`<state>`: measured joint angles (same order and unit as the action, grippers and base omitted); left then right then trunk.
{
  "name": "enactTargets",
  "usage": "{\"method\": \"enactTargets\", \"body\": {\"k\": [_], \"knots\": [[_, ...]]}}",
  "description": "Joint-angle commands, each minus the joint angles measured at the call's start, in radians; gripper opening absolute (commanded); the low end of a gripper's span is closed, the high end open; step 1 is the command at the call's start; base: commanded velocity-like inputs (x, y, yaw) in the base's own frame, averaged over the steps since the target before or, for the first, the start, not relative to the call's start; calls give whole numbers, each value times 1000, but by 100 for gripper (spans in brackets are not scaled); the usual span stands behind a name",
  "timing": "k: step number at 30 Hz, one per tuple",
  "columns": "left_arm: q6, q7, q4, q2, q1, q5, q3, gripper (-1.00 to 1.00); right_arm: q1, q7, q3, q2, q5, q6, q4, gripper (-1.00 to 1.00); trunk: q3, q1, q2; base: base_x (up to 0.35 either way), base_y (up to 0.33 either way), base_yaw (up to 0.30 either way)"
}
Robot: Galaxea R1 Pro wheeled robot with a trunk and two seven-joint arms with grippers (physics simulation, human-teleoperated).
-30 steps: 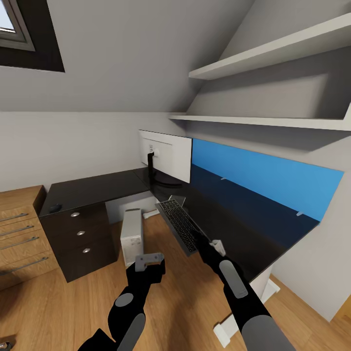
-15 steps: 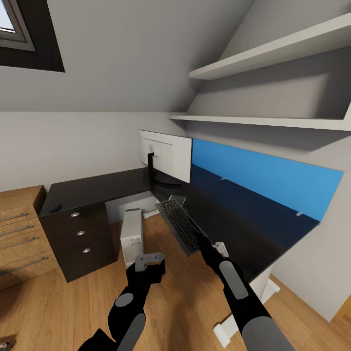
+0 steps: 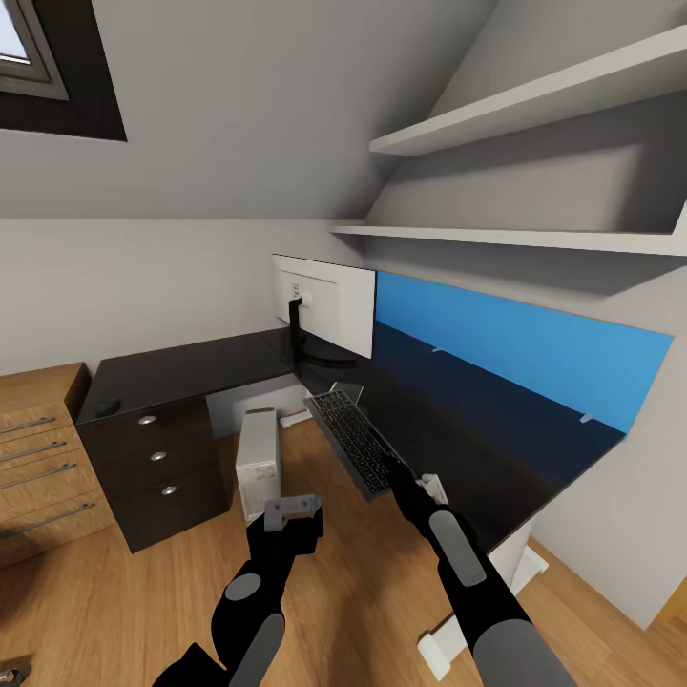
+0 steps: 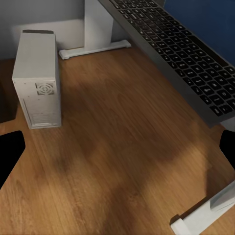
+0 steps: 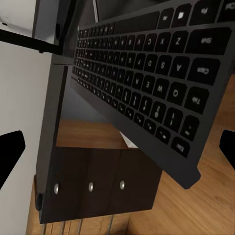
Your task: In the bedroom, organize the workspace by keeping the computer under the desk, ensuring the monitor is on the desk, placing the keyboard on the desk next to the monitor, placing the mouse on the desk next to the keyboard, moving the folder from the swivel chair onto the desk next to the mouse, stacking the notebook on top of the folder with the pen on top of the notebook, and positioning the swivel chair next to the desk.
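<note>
The black keyboard (image 3: pixel 348 439) lies slanted at the front edge of the glossy black desk (image 3: pixel 191 367) and sticks out over the floor; it also shows up close as the keyboard (image 5: pixel 142 83) and from the left arm as the keyboard (image 4: pixel 181 49). My right gripper (image 3: pixel 399 474) is at its near end, open, with its fingertips wide apart (image 5: pixel 117 149). The left gripper (image 3: pixel 291 508) hangs open (image 4: pixel 117 152) above the wood floor. On the desk's corner stands the monitor (image 3: pixel 324 307). A mouse (image 3: pixel 108 405) rests at the desk's left end. The grey-white computer (image 3: pixel 258 448) (image 4: pixel 38 81) stands on the floor by the desk.
Dark drawers (image 3: pixel 157 458) with silver knobs sit under the desk's left wing, beside a light wood cabinet (image 3: pixel 38 458). A blue panel (image 3: pixel 515 353) backs the desk, with wall shelves (image 3: pixel 534 105) above it. A white desk leg (image 3: pixel 458 639) stands close to my right arm.
My right gripper has drawn back a little toward me along the keyboard's near end. The keyboard, the left arm and the view have not moved.
</note>
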<state>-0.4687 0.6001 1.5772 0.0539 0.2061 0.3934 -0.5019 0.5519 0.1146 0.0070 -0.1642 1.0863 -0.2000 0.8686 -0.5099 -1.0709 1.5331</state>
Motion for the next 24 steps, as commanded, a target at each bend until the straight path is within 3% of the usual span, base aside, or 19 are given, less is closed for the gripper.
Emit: {"method": "enactTargets", "body": {"k": [1,14,24], "knots": [[-2,9,1,0,1,9,-1,100,0,8,1,0,9,-2,2,100,-1,0,1,0,0,0],[-2,9,1,0,1,9,-1,100,0,8,-4,0,13,4,-6,100,-1,0,1,0,0,0],[-2,8,8,0,1,10,1,100,0,3,-5,0,14,132,-33,100,-1,0,1,0,0,0]]}}
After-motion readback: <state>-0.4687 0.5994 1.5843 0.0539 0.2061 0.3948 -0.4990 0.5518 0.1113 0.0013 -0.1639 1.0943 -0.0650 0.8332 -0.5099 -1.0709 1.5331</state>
